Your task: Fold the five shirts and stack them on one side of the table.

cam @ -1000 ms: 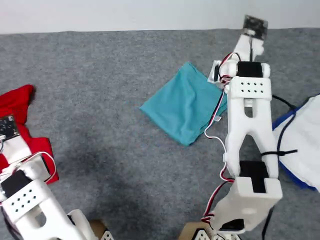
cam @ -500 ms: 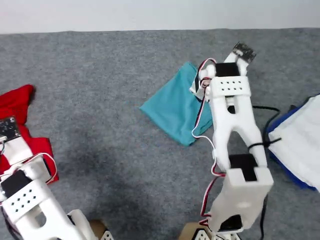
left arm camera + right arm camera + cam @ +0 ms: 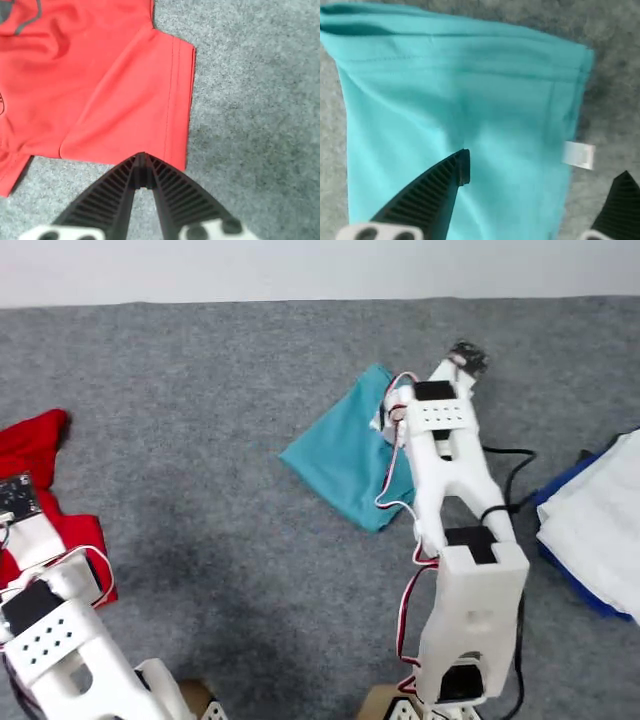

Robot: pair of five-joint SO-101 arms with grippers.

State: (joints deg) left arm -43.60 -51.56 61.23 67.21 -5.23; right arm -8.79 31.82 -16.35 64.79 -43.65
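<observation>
High view has the grey table [image 3: 200, 390] with the folded teal shirt [image 3: 345, 455] at centre frame, the right gripper [image 3: 542, 172] right above its right-hand edge with jaws wide apart, while the left gripper [image 3: 142, 172], jaws together, is at the red shirt [image 3: 100, 75] far left.

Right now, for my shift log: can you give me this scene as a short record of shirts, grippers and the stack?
teal shirt: folded, mid-table
right gripper: open, over the teal shirt
red shirt: unfolded, on the left arm's side
left gripper: shut, at the red shirt's sleeve hem
stack: white shirt folded on blue shirt, at the table's right edge
table: grey cover
</observation>
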